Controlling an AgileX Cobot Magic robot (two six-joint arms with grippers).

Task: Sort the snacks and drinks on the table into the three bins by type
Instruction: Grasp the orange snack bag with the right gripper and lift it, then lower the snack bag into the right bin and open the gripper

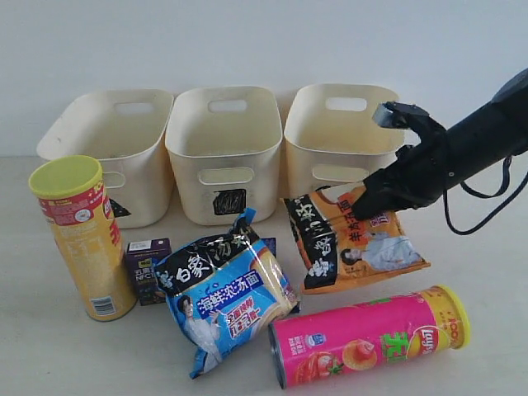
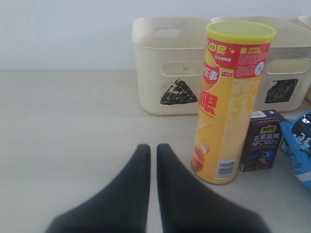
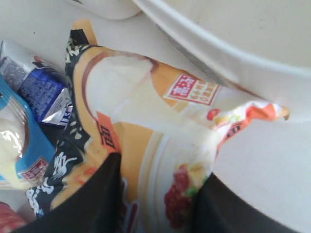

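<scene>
My right gripper (image 1: 373, 203) (image 3: 160, 167) is shut on the upper edge of the orange-black noodle packet (image 1: 355, 239) (image 3: 141, 111), which bulges between the fingers just in front of the right bin (image 1: 330, 132). The blue-white packet (image 1: 227, 297) lies in the middle of the table (image 1: 495, 272). The pink tube (image 1: 371, 334) lies on its side in front. At the left the yellow tube (image 1: 82, 239) (image 2: 231, 102) stands upright with the purple carton (image 1: 148, 264) (image 2: 262, 141) beside it. A blue and white carton (image 3: 41, 92) is partly hidden behind the packets. My left gripper (image 2: 153, 145) is shut on nothing, high over the table, left of the yellow tube.
Three cream bins stand in a row at the back: left bin (image 1: 107, 132) with a triangle (image 2: 179, 92), middle bin (image 1: 223, 140) with a square (image 1: 228, 200), then the right one. A black cable (image 1: 487, 198) hangs from the right arm.
</scene>
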